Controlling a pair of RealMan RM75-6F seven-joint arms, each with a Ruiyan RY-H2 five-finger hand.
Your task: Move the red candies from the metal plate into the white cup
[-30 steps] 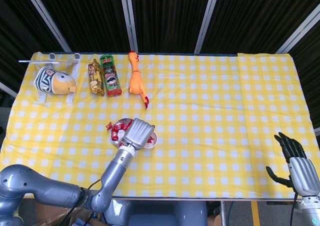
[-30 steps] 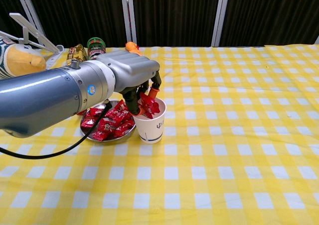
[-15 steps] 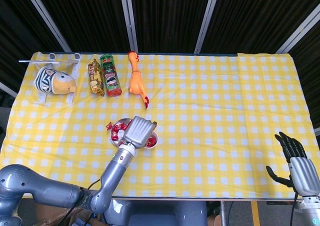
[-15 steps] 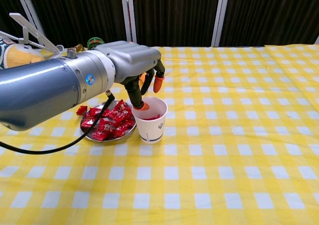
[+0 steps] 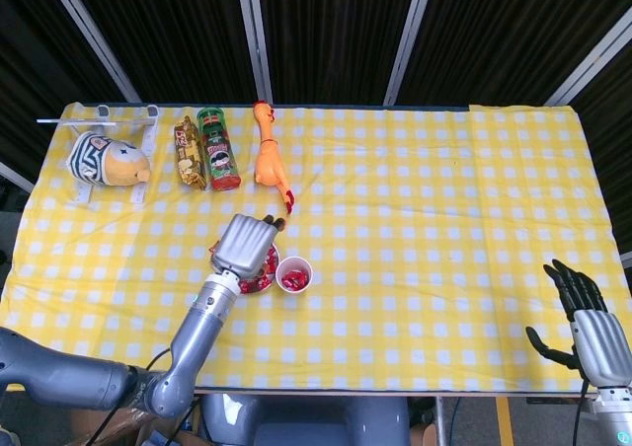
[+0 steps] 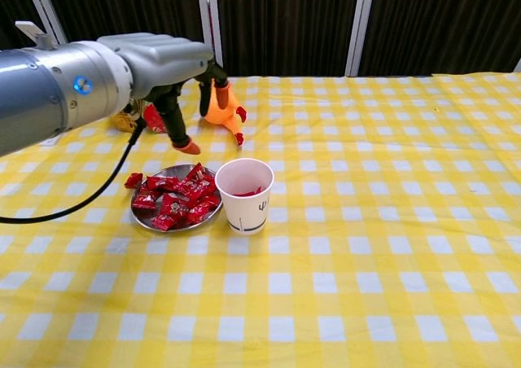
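I'm hovering my left robot hand (image 6: 167, 63), fingers spread and empty, over the metal plate (image 6: 143, 219); some red candies (image 6: 181, 199) sitting in the white cup (image 6: 244, 195), most remaining beside it.

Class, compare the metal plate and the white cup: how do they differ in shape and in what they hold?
The metal plate is low, flat and shiny; the white cup is tall, upright and matte. The plate holds a heap of red candies; the cup shows only a few inside. Both are round, stand side by side on the checked cloth and hold red candies.
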